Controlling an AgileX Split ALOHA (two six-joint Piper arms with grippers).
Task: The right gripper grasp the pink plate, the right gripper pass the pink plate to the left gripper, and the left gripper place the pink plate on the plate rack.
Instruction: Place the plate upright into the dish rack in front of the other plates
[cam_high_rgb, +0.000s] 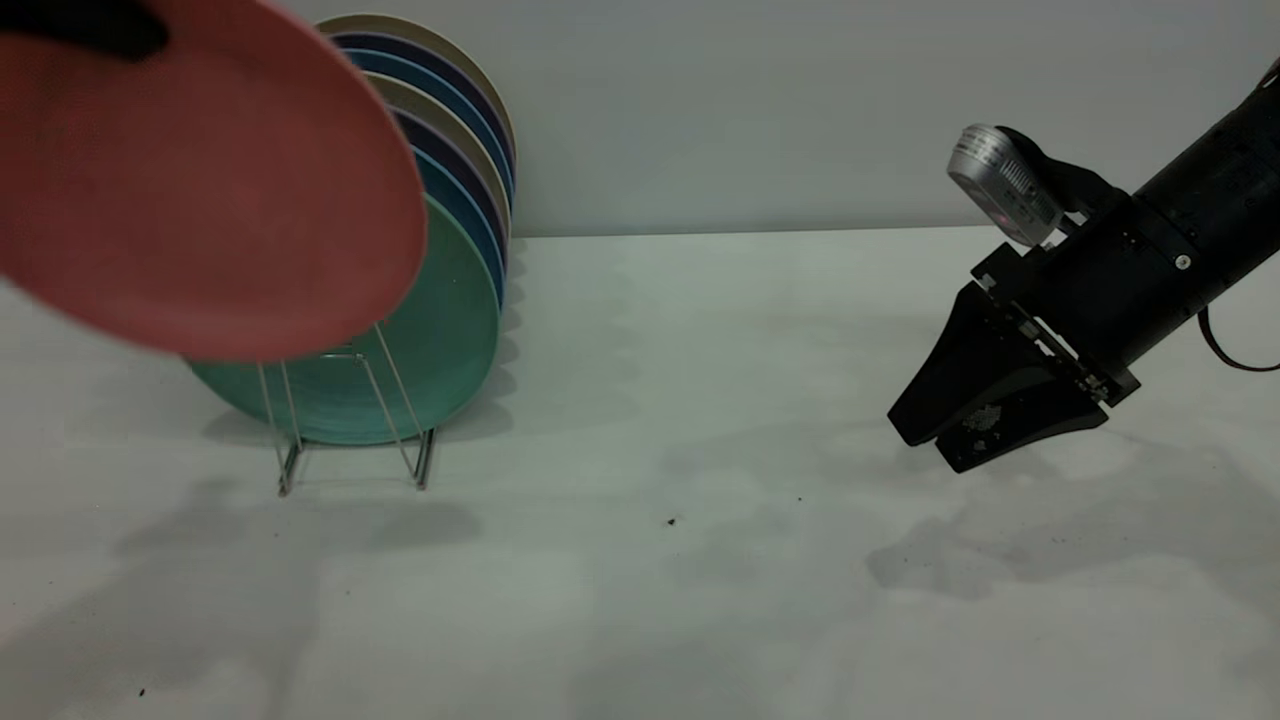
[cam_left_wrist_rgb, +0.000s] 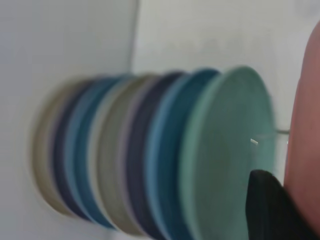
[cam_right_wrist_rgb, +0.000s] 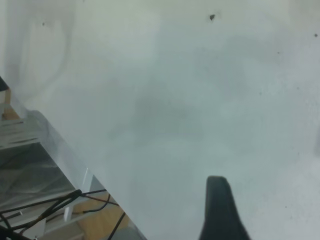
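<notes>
The pink plate hangs tilted in the air at the upper left, in front of and above the front of the plate rack. My left gripper, a dark shape at the top left corner, is shut on the plate's upper rim. In the left wrist view one of its fingers lies against the pink plate, right next to the teal-green plate. My right gripper is open and empty, low over the table at the right. Only one of its fingers shows in its wrist view.
The rack holds a row of upright plates: the teal-green plate at the front, then blue, dark purple and beige ones behind. The white table lies between rack and right gripper. A grey wall stands behind. The table's edge shows in the right wrist view.
</notes>
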